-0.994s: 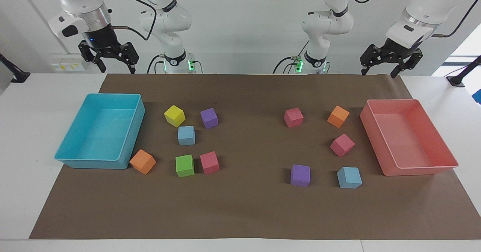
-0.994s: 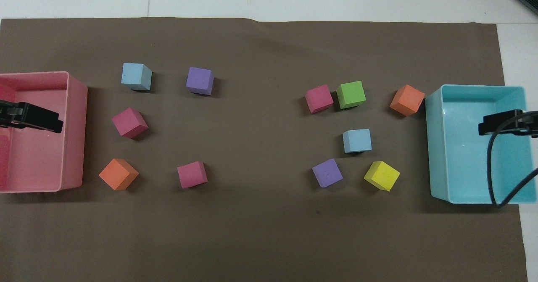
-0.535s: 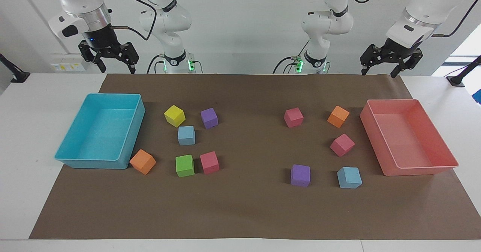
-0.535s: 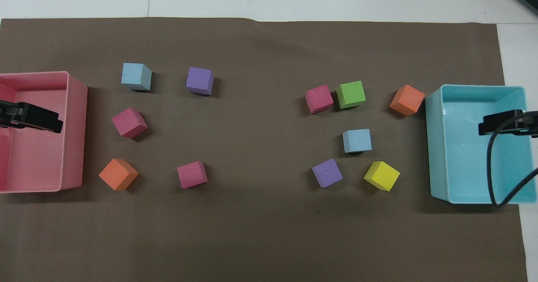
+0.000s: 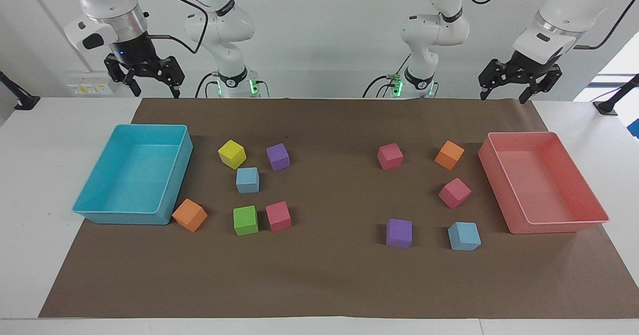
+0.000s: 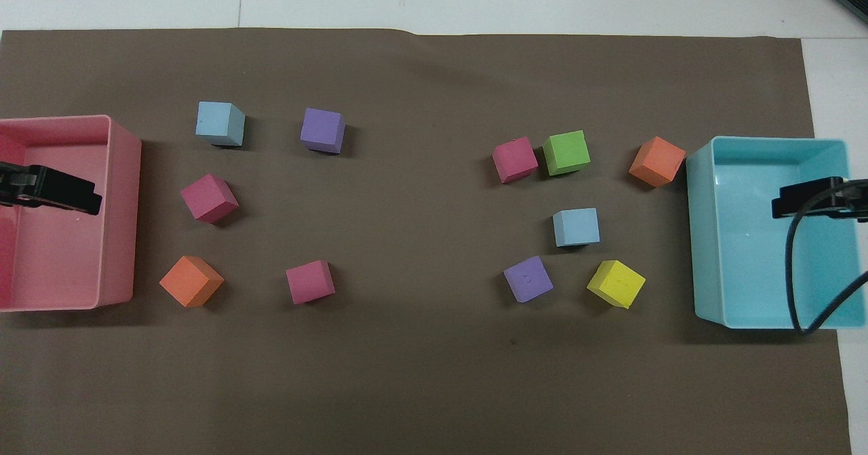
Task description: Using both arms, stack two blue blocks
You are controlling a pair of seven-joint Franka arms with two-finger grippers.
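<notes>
Waiting unchanged, left claw (image 5: 505, 94) and right claw (image 5: 153, 86) hang released at the counter's robot edge (nothing started); blue blocks (image 5: 247, 180) (image 5: 464, 236) sit apart, unstacked.

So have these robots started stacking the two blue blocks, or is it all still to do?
Nothing is done yet: one light-blue foam cube sits beside the yellow cube, the other beside the pink tray, apart. Nothing is in hand: left gripper and right gripper wait open, raised. Picking up and stacking remain.
</notes>
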